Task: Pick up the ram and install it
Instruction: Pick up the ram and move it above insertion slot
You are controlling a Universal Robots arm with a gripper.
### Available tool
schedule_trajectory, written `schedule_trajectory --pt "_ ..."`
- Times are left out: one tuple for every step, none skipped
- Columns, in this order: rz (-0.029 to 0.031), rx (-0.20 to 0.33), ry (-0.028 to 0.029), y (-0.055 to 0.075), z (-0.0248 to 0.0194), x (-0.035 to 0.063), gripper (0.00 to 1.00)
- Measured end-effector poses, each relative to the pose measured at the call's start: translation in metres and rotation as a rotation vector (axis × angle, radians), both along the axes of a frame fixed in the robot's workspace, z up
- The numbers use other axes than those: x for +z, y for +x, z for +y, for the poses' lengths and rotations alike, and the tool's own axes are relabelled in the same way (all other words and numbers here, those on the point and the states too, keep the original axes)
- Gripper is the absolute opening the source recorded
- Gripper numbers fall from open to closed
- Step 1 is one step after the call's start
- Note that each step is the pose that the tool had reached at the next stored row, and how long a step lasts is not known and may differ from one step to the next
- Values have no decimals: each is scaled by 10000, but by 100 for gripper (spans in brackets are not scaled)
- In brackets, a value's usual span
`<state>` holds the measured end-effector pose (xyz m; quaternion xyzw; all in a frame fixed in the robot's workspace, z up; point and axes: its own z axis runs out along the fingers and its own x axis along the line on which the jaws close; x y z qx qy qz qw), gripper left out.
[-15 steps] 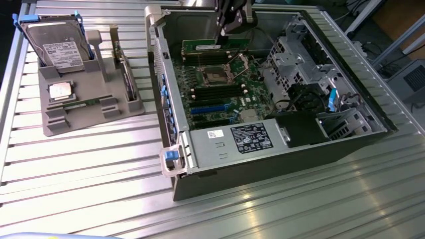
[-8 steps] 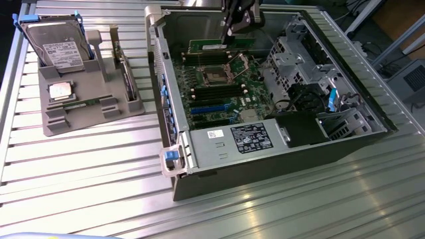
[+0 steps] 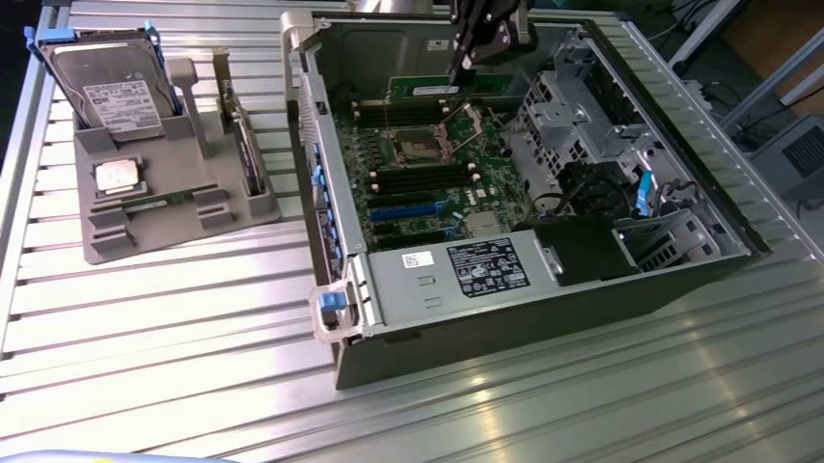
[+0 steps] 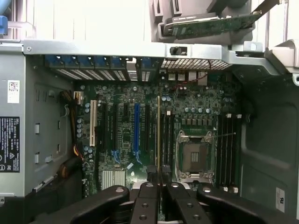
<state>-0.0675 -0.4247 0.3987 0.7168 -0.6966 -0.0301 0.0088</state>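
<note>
**Claw holds the ram over the board**

In the exterior view the claw [image 3: 464, 66] is up at 12 o'clock. It reaches down into the open computer case [image 3: 338, 174]. Its two fingers are squeezed almost all the way together, and the ram [image 3: 445, 89] is pinched between them. The ram is a long, thin green stick. It hangs just under the claw, at the 12 o'clock end of the case. The square socket [image 3: 425, 145] is just beside it, toward 6 o'clock. I cannot tell if the ram touches a slot.

In the wrist view the black fingers [image 4: 150, 173] press on both sides of the ram, which looks like a thin line seen from its edge. It runs along the long black slots [image 4: 167, 135] next to the socket.

The gray tray [image 3: 116, 236] sits at 9 o'clock, near the case. A second green stick [image 3: 168, 201] lies in it. The hard drive [image 3: 116, 96] stands at 10 o'clock.
</note>
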Motion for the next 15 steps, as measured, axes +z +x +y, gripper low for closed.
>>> schedule_trajectory --pt "0 0 0 19 0 0 13" --pt "0 0 1 43 0 0 13" --pt "0 0 0 64 0 0 13" --pt "0 -1 0 102 0 0 13" --pt "0 0 1 123 0 0 13" --pt "0 0 0 151 0 0 13" --pt "0 0 -1 181 0 0 13" --pt "0 0 0 199 0 0 13" --pt "0 0 0 221 0 0 13" --pt "0 0 -1 240 0 0 13" --pt "0 0 0 260 0 0 13" --pt "0 0 0 281 0 0 13" --pt "0 0 -1 293 0 0 13" --pt "-1 1 0 304 0 0 13" --pt "0 0 0 321 0 0 13"
